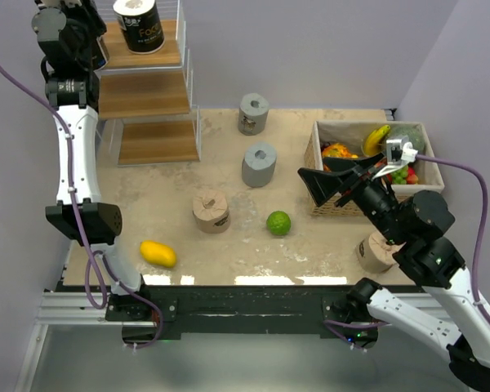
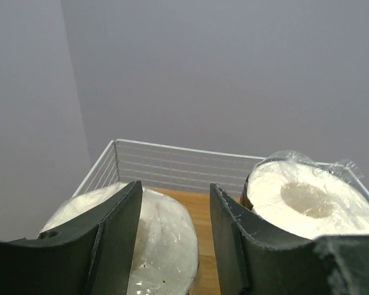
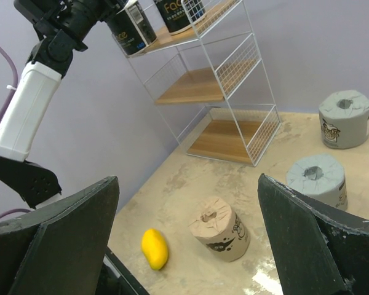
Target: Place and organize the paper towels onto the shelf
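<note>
- where are the paper towels now?
- two are on the shelf (image 1: pixel 143 94), side by side on its top board: a black roll (image 2: pixel 307 200) and a second black roll (image 2: pixel 163 246), white ends showing. the other four stand on the surface (image 1: pixel 229 261), all off the shelf's right side.
- which four?
- a grey roll (image 1: pixel 253 113) sits near the shelf's middle board. another grey roll (image 1: pixel 260 163) is beside the lowest board, and a tan roll (image 1: pixel 211 211) is just past the shelf's foot. a far tan roll (image 1: pixel 378 251) is well apart from the shelf, half hidden by the right arm.
- and the claws?
- the left claw (image 2: pixel 175 186) hangs over the shelf's top board with its fingers apart and nothing pinched between them. the second black roll lies mostly under one finger (i cannot tell whether that finger touches the wrap). the right claw (image 1: pixel 314 188) is spread wide and empty, well to the right of the shelf.
- anything else?
- a green fruit (image 1: pixel 278 223) and a yellow fruit (image 1: pixel 158 253) lie on the surface, the yellow one below the shelf's foot in the top view. a wicker basket (image 1: pixel 351 125) of fruit stands far right of the shelf.
</note>
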You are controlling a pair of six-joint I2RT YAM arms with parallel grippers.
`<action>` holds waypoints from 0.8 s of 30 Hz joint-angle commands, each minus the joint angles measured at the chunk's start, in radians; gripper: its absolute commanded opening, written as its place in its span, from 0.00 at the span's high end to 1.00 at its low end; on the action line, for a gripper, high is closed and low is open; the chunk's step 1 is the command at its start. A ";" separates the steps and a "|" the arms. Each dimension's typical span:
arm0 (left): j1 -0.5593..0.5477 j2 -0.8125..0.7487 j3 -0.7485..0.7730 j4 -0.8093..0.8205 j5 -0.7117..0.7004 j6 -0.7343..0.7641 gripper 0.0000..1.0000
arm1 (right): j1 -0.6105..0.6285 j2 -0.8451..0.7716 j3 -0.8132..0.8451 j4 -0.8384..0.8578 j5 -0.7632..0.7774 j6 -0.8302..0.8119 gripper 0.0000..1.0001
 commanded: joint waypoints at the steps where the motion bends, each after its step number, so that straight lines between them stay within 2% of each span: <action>1: 0.000 0.055 0.037 0.132 0.063 -0.052 0.47 | 0.001 0.020 0.062 0.008 0.023 -0.031 0.01; 4: 0.001 0.064 0.052 0.153 0.061 -0.046 0.44 | 0.003 0.023 0.074 0.002 0.026 -0.040 0.01; 7: 0.006 0.040 0.057 0.167 0.068 -0.062 0.34 | 0.001 0.023 0.071 0.004 0.032 -0.043 0.01; 8: 0.010 0.021 0.055 0.220 0.072 -0.066 0.29 | 0.001 0.023 0.070 0.004 0.032 -0.045 0.01; 11: 0.013 -0.012 0.058 0.258 0.087 -0.082 0.22 | 0.001 0.020 0.068 0.004 0.026 -0.042 0.01; 19: 0.013 -0.106 0.069 0.198 0.094 -0.095 0.20 | 0.003 -0.001 0.060 -0.015 -0.002 -0.034 0.01; 24: 0.013 -0.256 -0.092 0.082 0.017 -0.118 0.23 | 0.001 -0.021 0.062 -0.042 -0.003 -0.040 0.01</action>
